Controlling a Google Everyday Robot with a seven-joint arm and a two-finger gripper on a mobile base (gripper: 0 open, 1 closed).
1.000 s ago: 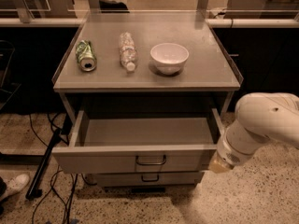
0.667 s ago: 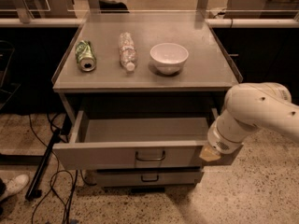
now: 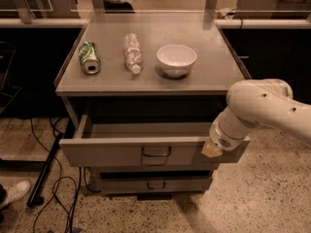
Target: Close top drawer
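Far left on the speckled floor: a white shoe (image 3: pixel 14 193), dark cables (image 3: pixel 58 188), and a dark pole (image 3: pixel 46 171) lying slanted toward the cabinet's foot.

Grey cabinet (image 3: pixel 146 84) in the centre, with a flat top. On the top, left to right:
- a green can (image 3: pixel 90 58) on its side, open end toward the camera
- a clear plastic bottle (image 3: pixel 132 52) on its side, cap toward the camera, just beside the can but apart from it
- a white bowl (image 3: pixel 176 59), upright, near the bottle and not touching it

The top drawer (image 3: pixel 121 154) is under the cabinet top. It is pulled well out and its inside is visible from above. Its wide flat front faces the camera, with the small wire handle (image 3: pixel 156 152) at centre. Below it is a lower drawer (image 3: pixel 150 183) with its own small handle, its front set further back than the top drawer's.

On the right, the white robot arm (image 3: pixel 262 106) comes in from the right edge and bends down toward the cabinet. The gripper (image 3: pixel 212 150) sits at the right end of the top drawer's front, near its upper edge and well right of the handle. It overlaps the front panel and looks to be touching it, but contact is not certain. I cannot tell whether the gripper is released or clenched. It is grasping nothing that I can see.
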